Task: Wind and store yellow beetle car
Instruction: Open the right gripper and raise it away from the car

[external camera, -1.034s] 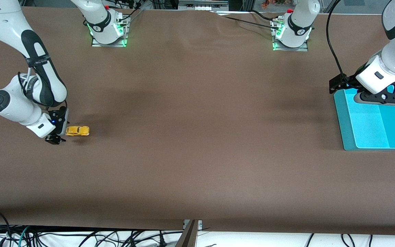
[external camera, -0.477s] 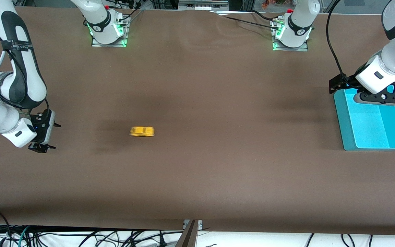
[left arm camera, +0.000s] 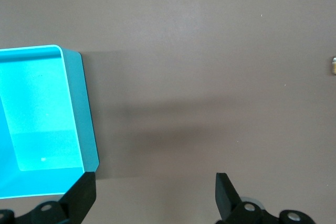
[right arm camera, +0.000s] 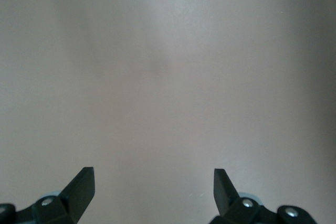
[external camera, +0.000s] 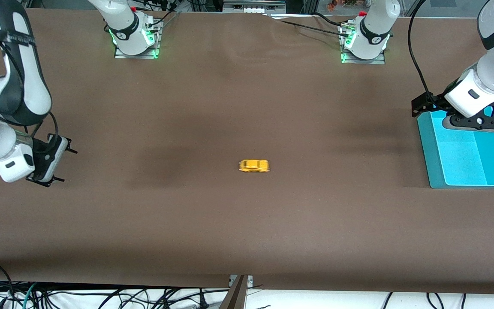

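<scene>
1. The yellow beetle car (external camera: pixel 254 165) sits alone near the middle of the brown table (external camera: pixel 247 223), its outline smeared in the front view (wheels and windows cannot be made out). It touches neither gripper, and bare cloth lies all around it toward every edge.
2. The right gripper (external camera: pixel 49 162) hangs over the table at the right arm's end, close to that short edge. Its fingers (right arm camera: pixel 81 184) are spread wide with nothing between them, only bare cloth below.
3. The left gripper (external camera: pixel 476 122) is over the turquoise tray (external camera: pixel 429 150), above the tray's rim farthest from the front camera, at the left arm's end. Its fingers (left arm camera: pixel 84 192) are also parted wide and hold nothing.
4. The tray lies close to the short edge at the left arm's end, well apart from the car; a tiny yellowish speck at the border of the left wrist view is possibly the car.
</scene>
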`<state>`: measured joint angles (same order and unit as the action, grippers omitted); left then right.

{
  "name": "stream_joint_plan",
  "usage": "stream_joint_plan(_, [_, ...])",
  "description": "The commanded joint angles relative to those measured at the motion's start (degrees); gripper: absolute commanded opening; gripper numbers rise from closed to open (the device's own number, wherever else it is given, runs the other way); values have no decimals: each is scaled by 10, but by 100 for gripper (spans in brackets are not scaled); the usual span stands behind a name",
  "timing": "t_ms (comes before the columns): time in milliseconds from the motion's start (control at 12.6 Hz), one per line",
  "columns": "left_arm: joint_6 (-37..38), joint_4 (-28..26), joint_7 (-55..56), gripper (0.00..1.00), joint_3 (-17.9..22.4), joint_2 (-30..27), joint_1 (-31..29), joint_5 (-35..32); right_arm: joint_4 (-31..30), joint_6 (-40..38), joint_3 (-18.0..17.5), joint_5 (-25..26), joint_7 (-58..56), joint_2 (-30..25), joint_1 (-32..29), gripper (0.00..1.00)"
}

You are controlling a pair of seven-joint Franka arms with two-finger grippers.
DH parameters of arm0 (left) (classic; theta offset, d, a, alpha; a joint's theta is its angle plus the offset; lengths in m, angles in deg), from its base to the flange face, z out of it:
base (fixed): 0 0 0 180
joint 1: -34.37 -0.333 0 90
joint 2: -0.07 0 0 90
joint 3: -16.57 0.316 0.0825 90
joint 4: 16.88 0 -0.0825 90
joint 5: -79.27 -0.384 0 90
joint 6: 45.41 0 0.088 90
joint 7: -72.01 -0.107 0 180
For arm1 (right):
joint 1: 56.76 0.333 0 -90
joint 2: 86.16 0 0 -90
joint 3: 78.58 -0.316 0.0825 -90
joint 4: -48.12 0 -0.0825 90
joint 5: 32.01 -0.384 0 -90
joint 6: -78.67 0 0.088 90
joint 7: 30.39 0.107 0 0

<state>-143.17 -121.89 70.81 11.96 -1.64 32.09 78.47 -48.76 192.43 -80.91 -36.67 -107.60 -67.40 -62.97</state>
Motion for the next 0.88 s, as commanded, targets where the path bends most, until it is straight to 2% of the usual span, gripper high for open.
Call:
stream_joint_plan(0, [-6,-12,-13,100,0,-14,-3,16,59,-89,0,-4,82,-8,2,100])
stream_joint_plan(318, [-8,-12,-13,100,0,-13,-3,16,119,-179,0,0,213,-9,6,100])
stream_joint_plan(477, [-15,-11,-13,100,0,-6,-1,17,149,-214,-1,0,321,-14,8,100])
stream_joint_plan(795, [-73,-18,-49,100,-11,26,19,38,165,-244,1,3,525,-15,42,100])
